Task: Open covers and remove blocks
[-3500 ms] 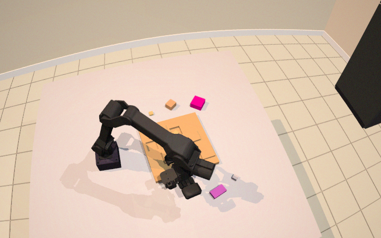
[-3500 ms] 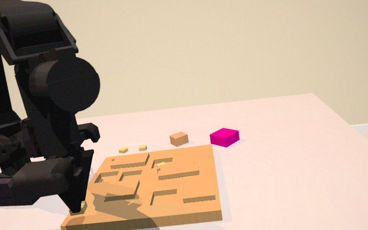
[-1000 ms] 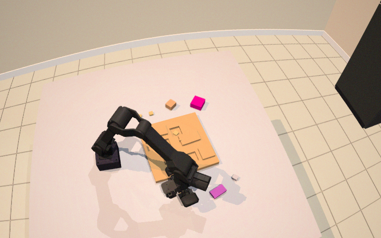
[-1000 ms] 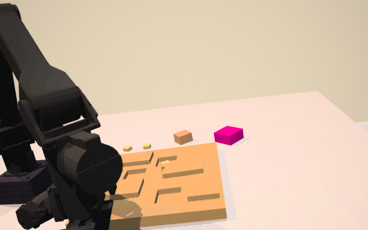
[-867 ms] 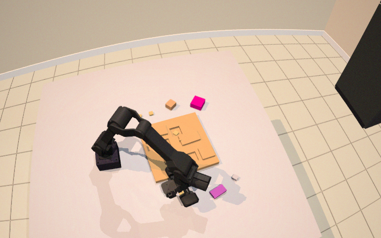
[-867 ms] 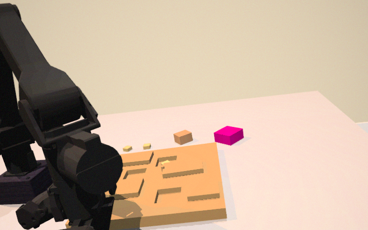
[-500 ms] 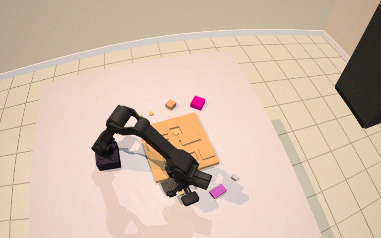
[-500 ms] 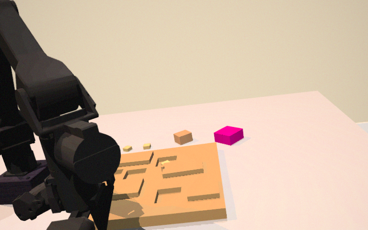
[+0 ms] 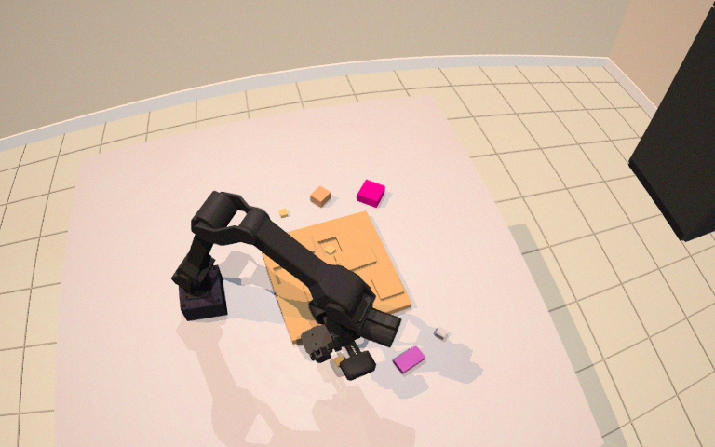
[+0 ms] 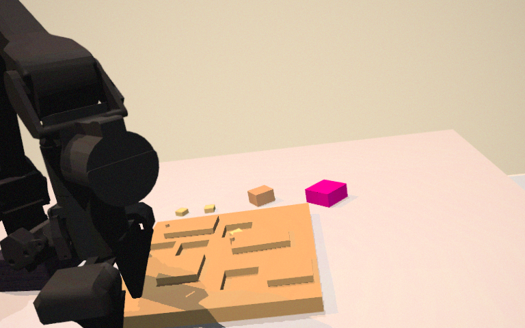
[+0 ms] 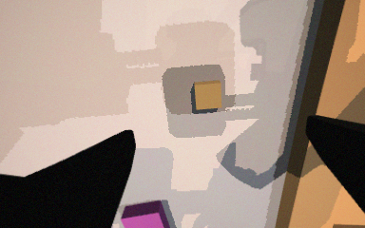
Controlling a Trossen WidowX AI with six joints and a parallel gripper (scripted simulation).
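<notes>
The orange puzzle board [image 9: 343, 223] [image 10: 271, 216] [image 11: 333, 95] lies flat. Raised covers, such as one at the middle right [image 10: 261, 240], stand beside several recessed wells. A small yellow piece [image 9: 330, 249] [image 10: 236, 231] shows at the corner of one well; whether it is loose is unclear. My gripper [image 9: 338, 354] [image 11: 218, 131] is wide open and empty by the board's near edge. An ochre block [image 9: 339, 360] [image 11: 207, 96] rests on the table beside the board, below the open fingers. One fingertip overlaps the board in the wrist view. The arm hides part of the board.
A magenta block [image 9: 370, 193] [image 10: 326, 192], a brown-orange block [image 9: 320, 196] [image 10: 260, 195] and two small yellow blocks [image 10: 209, 208] lie behind the board. A purple block [image 9: 409, 359] [image 11: 144, 220] and a small pale block [image 9: 441, 332] lie off its near right side.
</notes>
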